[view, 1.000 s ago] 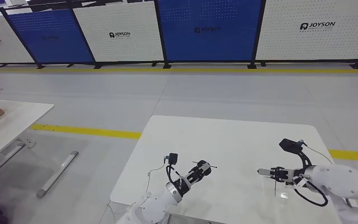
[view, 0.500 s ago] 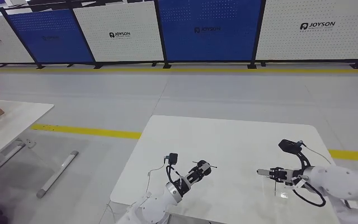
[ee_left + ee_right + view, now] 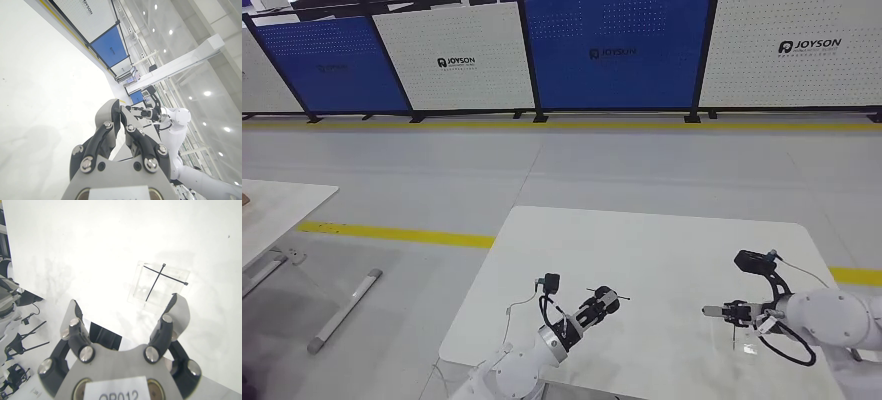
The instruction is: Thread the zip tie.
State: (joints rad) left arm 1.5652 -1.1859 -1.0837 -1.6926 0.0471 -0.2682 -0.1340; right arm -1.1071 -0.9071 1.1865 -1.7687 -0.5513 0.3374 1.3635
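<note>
If brought down askew onto the two crossed zip ties [image 3: 160, 274], could well pinch both at once or flick one off the clear tray [image 3: 139, 279], lying as they do one over the other just ahead of the right claw [image 3: 124, 298] and a little to one side of its midline. Could also catch a pad on the tray's edge and shove it along the worktop [image 3: 113, 237]: smooth-looking, with no sign of any fixing. Thin and flat as well, so likely to slip out of a shallow pinch. On the other arm, risk of the held zip tie [image 3: 620, 296] swivelling between the pads of the left claw [image 3: 119, 111], gripped at one spot only with both ends poking out past the pads. Would spoil the aim of tail into head on the slightest twist.

Right claw: spread wide, holding nothing, touching nothing, poised over the worktop with the tray just ahead and below its tips. Left claw: pressed nearly together on a thin black strip, judged to be a zip tie, raised off the worktop and well apart from the right claw.
</note>
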